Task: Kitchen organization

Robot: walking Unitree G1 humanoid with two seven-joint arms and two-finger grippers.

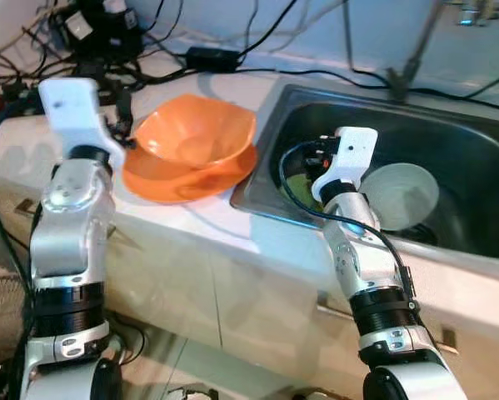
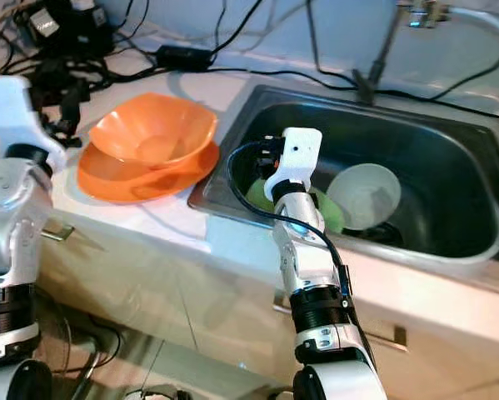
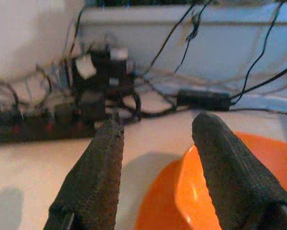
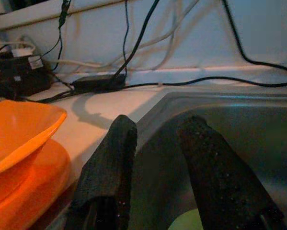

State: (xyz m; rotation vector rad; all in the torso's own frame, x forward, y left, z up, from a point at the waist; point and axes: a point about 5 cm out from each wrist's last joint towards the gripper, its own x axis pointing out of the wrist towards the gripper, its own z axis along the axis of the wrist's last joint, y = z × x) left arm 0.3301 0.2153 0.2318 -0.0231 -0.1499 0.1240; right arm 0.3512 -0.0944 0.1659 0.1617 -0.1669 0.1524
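Left hand [image 3: 155,143]: fingers apart, gripping nothing, held over the bench [image 1: 191,225] at the left rim of the orange bowl [image 1: 195,133]. One finger [image 3: 93,177] is above bare bench surface; the other is over the bowl's rim. The orange bowl sits nested in an orange plate [image 1: 178,183] on the bench, just left of the sink [image 1: 482,242].

Right hand [image 4: 155,143]: fingers apart, gripping nothing, positioned over the sink's left part near its rim. Below the right arm, inside the sink, lie a green dish [image 2: 328,215] and a pale round plate [image 2: 366,193], side by side.

A black power adapter [image 1: 213,57] and tangled cables [image 1: 91,33] lie along the bench's rear edge, beyond the orange bowl.
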